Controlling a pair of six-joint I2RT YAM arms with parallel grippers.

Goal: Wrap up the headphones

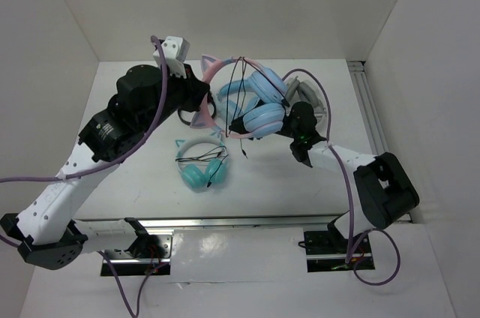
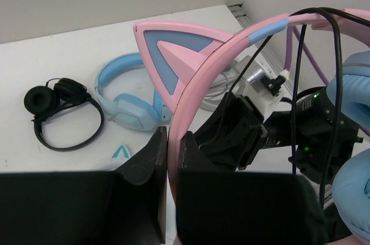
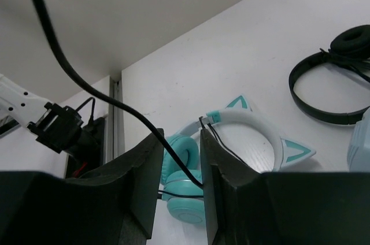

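**Pink cat-ear set held off the table, cable through right fingers**

The headphones (image 1: 255,104) hang above the table (image 1: 135,175), towards the back, between the two arms; left gripper (image 2: 171,147) clenched on the pink headband just below one cat ear, band rising up and right from the pads; blue ear cups dangle towards the right arm. Right gripper (image 3: 182,181) fingers stand a little apart; the thin black cable (image 3: 87,86) runs down into that gap, not pinched. Teal cat-ear pair (image 1: 202,164) lies flat on the table below the lifted set.
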